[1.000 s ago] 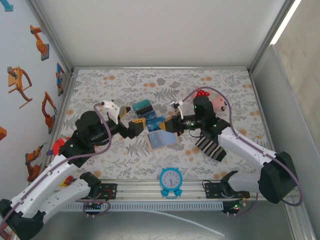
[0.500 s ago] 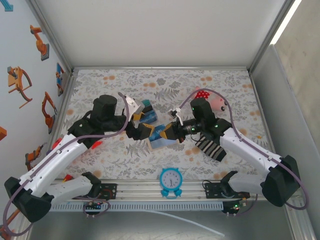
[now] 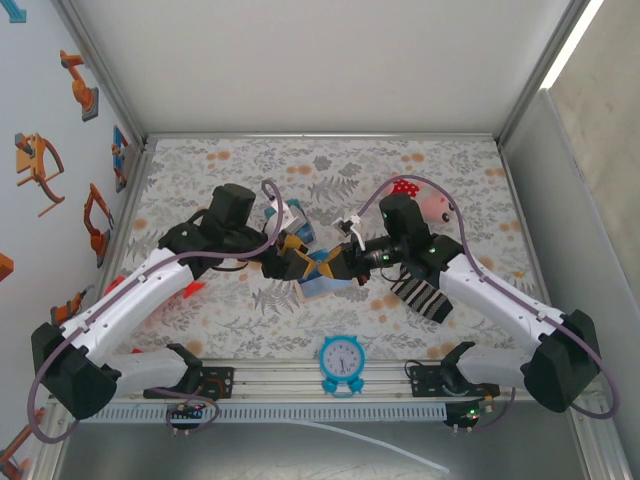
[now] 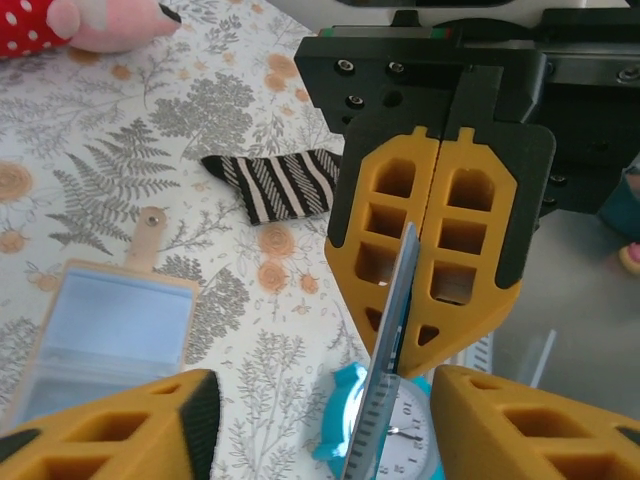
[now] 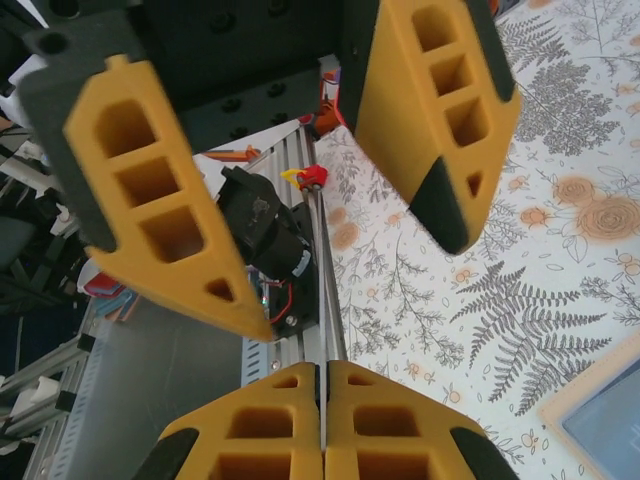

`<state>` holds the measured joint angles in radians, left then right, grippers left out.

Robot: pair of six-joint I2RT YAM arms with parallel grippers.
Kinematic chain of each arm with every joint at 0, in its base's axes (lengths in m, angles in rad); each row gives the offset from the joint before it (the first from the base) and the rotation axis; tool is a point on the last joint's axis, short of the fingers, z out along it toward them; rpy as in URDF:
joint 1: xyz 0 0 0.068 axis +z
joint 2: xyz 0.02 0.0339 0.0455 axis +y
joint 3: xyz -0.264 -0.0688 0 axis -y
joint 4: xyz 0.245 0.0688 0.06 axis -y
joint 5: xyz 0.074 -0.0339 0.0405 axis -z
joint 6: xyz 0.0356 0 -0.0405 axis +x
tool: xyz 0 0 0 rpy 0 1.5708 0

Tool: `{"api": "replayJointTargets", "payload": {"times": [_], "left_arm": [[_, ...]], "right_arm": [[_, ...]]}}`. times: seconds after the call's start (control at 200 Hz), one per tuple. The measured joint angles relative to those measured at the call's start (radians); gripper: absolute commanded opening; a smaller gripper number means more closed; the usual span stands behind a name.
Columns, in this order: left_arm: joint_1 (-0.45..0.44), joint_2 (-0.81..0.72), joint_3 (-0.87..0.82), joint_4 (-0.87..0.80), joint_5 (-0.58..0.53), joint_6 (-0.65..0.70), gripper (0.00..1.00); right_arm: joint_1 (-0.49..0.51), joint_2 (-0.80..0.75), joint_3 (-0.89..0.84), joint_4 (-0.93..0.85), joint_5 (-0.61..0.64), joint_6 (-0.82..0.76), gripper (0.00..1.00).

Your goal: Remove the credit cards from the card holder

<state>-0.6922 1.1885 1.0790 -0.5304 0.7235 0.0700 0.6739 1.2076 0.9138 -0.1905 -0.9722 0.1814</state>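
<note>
My right gripper [image 3: 338, 262] is shut on a thin blue credit card [image 4: 392, 370], seen edge-on in the left wrist view. It holds the card above the table. My left gripper [image 3: 297, 262] faces it, open. Its fingers [image 5: 430, 120] stand on either side of the card's free end, with a gap on both sides. The card holder [image 4: 105, 335] lies open on the table below, a tan frame with a pale blue inside. Both grippers partly cover the card holder [image 3: 318, 286] in the top view. Another blue card [image 3: 303, 236] peeks out beside the left wrist.
A black-and-white striped sock [image 3: 420, 295] lies under the right forearm. A pink and red plush toy [image 3: 415, 195] sits behind it. A blue clock [image 3: 342, 362] stands at the front rail. Red items [image 3: 195, 287] lie under the left arm.
My left arm has swung in from the left to meet the right gripper, and its jaws have narrowed around the held card. The right gripper has stayed shut on the card.
</note>
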Motion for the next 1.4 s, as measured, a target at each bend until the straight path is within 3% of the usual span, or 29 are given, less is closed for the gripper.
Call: {"api": "replayJointTargets", "payload": {"times": [0.22,0.321,0.421,0.721,1.132,1.397], "left_arm": [[-0.001,0.015,0.001,-0.001,0.047,0.019,0.13],[-0.001,0.019,0.001,-0.002,0.063,0.020,0.08],[-0.001,0.021,0.001,-0.002,0.067,0.023,0.01],[0.000,0.019,0.001,0.009,-0.017,0.025,0.00],[0.048,-0.082,-0.031,0.048,-0.280,0.045,0.00],[0.108,0.032,-0.018,0.053,-0.385,0.109,0.00]], "right_arm": [[0.003,0.008,0.000,-0.002,0.002,0.000,0.00],[0.003,0.013,0.000,-0.003,0.010,0.000,0.00],[0.003,0.013,0.000,-0.005,0.020,-0.003,0.11],[0.005,0.013,0.000,-0.007,0.058,-0.019,0.66],[0.006,-0.035,-0.004,-0.016,0.204,-0.013,0.70],[0.006,0.000,-0.003,-0.043,0.328,0.038,0.69]]}}
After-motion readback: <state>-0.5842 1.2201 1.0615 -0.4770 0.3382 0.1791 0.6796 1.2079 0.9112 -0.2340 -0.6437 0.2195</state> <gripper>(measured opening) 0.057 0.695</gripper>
